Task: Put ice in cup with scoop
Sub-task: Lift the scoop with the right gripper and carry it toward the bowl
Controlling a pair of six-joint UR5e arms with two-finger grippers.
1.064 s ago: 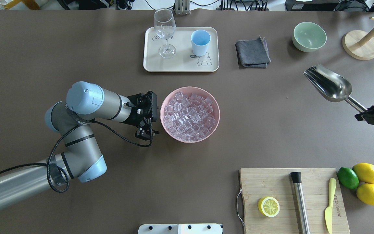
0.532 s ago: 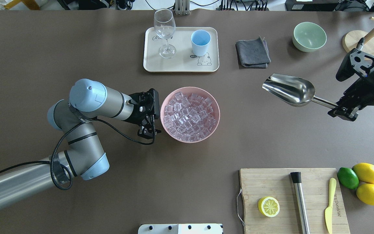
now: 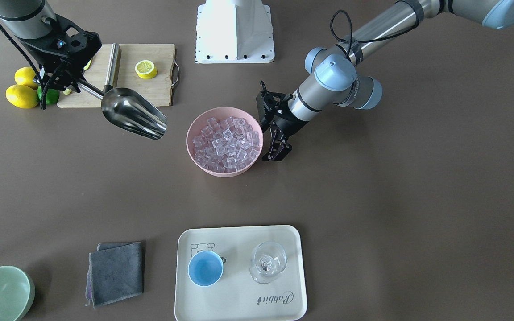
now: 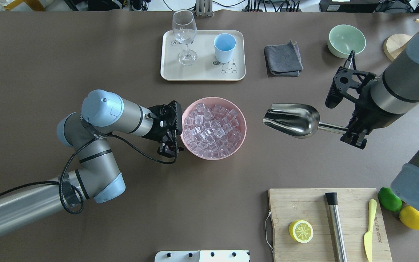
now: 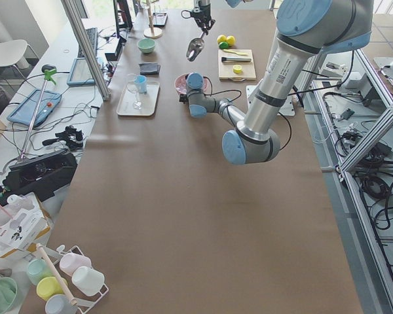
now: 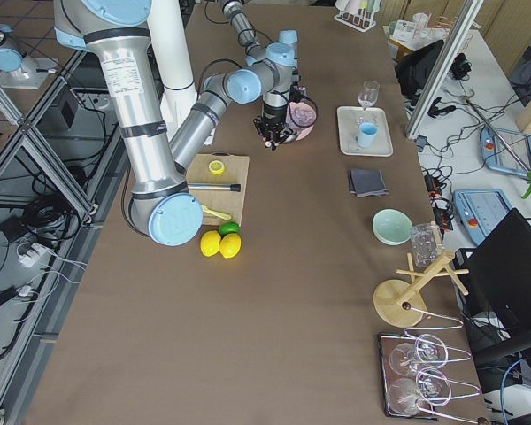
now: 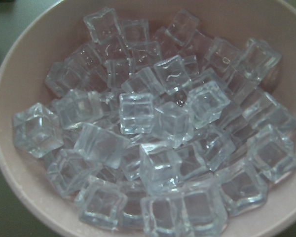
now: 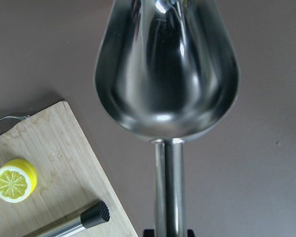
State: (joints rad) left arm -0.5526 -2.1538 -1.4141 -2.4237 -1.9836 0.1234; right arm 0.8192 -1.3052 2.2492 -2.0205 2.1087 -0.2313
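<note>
Steel scoop [image 4: 292,124] — in the right hand [image 4: 354,137] — has moved nearer the pink bowl [image 4: 213,157].

Bright, even light falls on my table [image 4: 86,54]; shadows are soft. Glare streaks the scoop [image 8: 165,64], and my left wrist view is slightly blurred.

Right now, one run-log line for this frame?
right tool: shut on scoop; scoop: empty, short of pink bowl; left tool: beside pink bowl, state unclear; ice: in pink bowl; cup: empty, on tray
</note>
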